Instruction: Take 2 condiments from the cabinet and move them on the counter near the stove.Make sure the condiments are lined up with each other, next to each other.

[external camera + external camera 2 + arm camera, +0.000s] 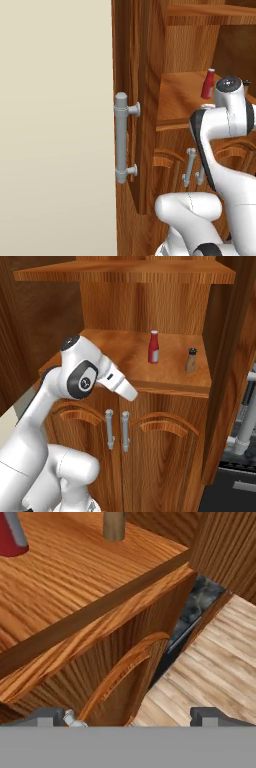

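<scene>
The gripper (128, 716) hangs with its two dark fingertips (47, 716) spread wide apart and nothing between them, out in front of the cabinet (165, 456) and a little below the lip of its open shelf (125, 358). Seen along the hand, the shelf's front edge runs slantwise above the fingers, and the arched panel of the lower door (117, 672) curves up between the two tips, closer to the left one. Beyond the fingers and up on the shelf stand both condiments: the red bottle (154, 347) with its pale cap, upright, and the tan shaker (191, 360) with its black cap, also upright, to the bottle's right and standing apart from it. From the hand camera the bottle's red base (12, 534) sits at the far upper left, well past the left finger, and the shaker's foot (114, 526) shows at the top, roughly above the gap between the tips. Neither is touched. Past the right finger a pale wooden floor (215, 657) shows, with a dark marbled strip (200, 599) in the slot beside the cabinet's side. From the left side the bottle (208, 84) peeks out just beyond the white arm (225, 115), and the thick grey handle (121, 137) of the opened upper door stands off to the left. Below the shelf, the two small grey handles (117, 430) sit side by side on the closed lower doors.
</scene>
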Controlling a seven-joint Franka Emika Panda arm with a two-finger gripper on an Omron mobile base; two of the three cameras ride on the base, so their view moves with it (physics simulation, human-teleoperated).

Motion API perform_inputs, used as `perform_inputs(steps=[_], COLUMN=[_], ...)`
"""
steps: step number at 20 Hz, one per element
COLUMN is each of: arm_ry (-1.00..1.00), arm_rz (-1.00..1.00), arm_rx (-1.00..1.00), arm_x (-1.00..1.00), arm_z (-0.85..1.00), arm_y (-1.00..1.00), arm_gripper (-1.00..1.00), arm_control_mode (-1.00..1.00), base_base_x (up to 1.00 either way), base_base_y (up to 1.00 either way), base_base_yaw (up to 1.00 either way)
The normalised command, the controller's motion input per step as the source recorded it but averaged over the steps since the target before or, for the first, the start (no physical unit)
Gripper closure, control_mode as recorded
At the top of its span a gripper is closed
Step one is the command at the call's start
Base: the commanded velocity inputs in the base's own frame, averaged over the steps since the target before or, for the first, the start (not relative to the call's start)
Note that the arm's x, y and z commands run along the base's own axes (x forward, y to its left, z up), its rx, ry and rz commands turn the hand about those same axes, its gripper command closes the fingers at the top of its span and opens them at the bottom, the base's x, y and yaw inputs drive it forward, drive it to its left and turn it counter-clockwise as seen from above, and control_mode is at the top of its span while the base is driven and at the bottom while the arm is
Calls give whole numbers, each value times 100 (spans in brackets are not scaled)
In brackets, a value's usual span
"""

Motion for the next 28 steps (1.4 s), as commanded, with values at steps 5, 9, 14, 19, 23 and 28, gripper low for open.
perform_inputs(steps=[5, 9, 14, 19, 23, 28], arm_ry=[-10, -14, -5, -4, -2, 0], arm_rz=[-6, 0, 0, 0, 1, 0], arm_rx=[0, 0, 0, 0, 0, 0], arm_x=[-7, -19, -13, 0, 0, 3], arm_z=[1, 0, 0, 0, 5, 9], arm_y=[-33, -35, -34, -26, -11, -10], arm_gripper=[-100, -100, -100, -100, -100, -100], arm_control_mode=[-100, -100, -100, -100, -100, -100], base_base_x=[0, 0, 0, 0, 0, 0], base_base_y=[0, 0, 0, 0, 0, 0], base_base_yaw=[0, 0, 0, 0, 0, 0])
